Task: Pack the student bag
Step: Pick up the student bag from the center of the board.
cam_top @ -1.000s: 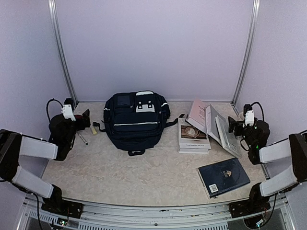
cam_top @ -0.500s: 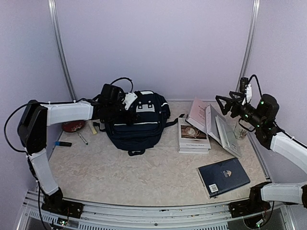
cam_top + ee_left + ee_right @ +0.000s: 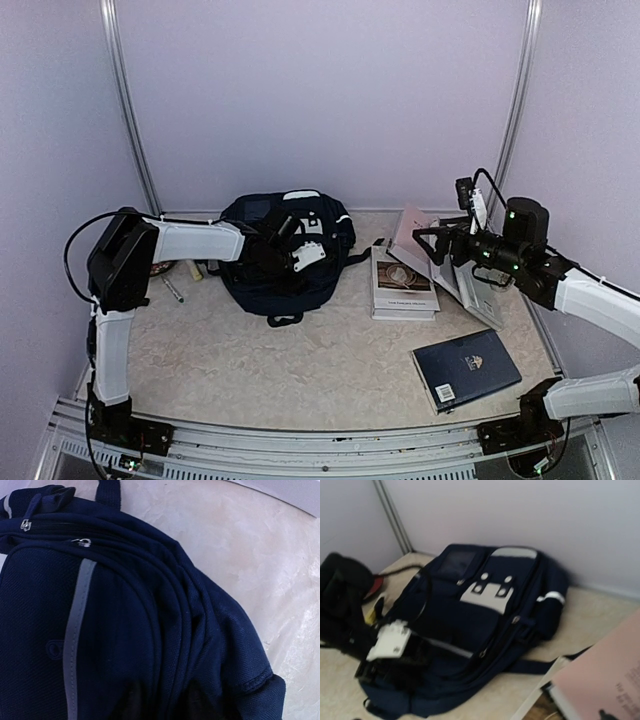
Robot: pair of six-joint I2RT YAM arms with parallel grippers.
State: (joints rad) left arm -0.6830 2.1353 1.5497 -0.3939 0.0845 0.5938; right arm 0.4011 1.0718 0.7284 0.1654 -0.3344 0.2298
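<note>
Two pincers: left gripper [image 3: 290, 262] down on bag [image 3: 312, 286], jaw state impossible to tell; right gripper [image 3: 425, 240] over books [image 3: 403, 285], spread wide, empty. Lies flat left of books, seemingly zipped. Soft, floppy, probably light; best pinched at zip pull [image 3: 80, 542] or a fabric fold.

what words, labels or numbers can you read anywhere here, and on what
No text here is legible.
white book: lines of print under its cover picture, too small to read.
navy book: pale emblem and a white corner sticker, too small to read.
pink cover: dark print, too blurred to read.
student bag: no lettering visible.
</note>
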